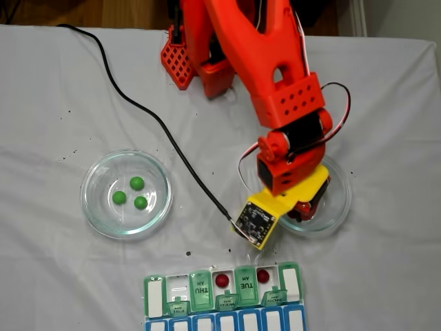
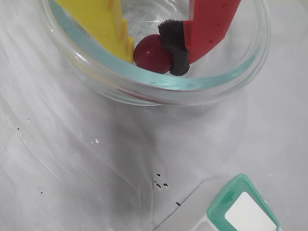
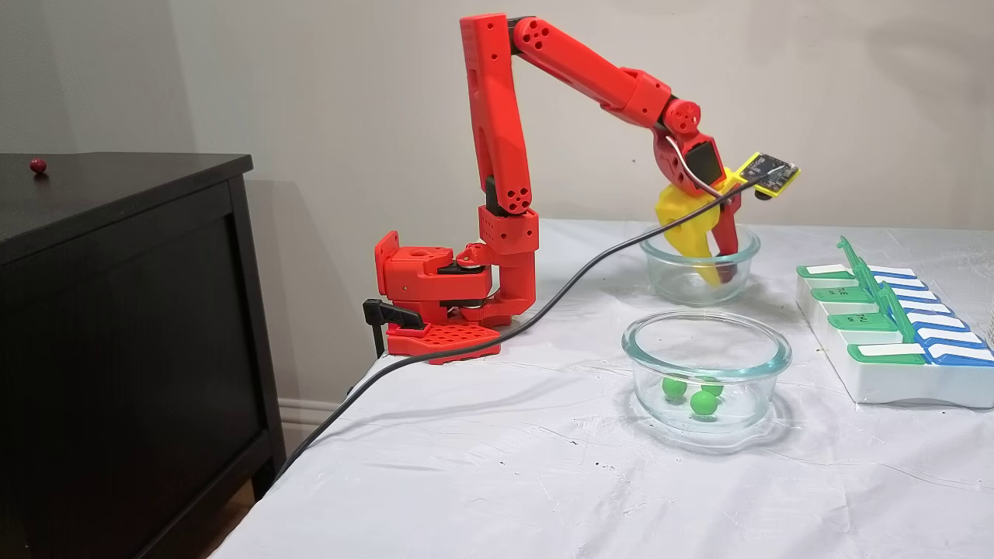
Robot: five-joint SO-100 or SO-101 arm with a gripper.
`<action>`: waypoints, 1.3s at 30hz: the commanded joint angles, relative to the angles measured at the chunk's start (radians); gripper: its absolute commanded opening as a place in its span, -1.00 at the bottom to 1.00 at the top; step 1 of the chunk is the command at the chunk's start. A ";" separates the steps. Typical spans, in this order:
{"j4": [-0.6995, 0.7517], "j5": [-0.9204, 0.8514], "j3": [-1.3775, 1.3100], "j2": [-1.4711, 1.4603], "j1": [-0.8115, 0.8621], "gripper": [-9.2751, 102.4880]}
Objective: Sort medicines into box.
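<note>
In the wrist view, the end effector [image 2: 153, 50] reached into a glass dish [image 2: 144, 89], its yellow and red fingers pinching a dark red pill [image 2: 151, 54] between them.

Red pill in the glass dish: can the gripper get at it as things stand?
Probably yes. In the wrist view the gripper is already down inside the glass dish, with the red pill between the yellow finger and the padded red finger; nothing blocks it.

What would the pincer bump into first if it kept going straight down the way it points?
Probably the bottom of the glass dish. The pincer points down into it with a red pill between its fingers, seemingly gripped, so the pill might touch first.
</note>
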 commanded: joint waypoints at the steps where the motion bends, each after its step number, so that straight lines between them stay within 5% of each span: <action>1: 0.080 0.066 -0.124 0.114 0.040 -0.84; 12: 0.252 0.029 -0.322 0.272 0.193 -0.84; 28: -0.023 -0.130 -0.419 -0.074 0.561 -0.84; 39: -0.043 -0.141 -0.410 -0.120 0.586 -0.84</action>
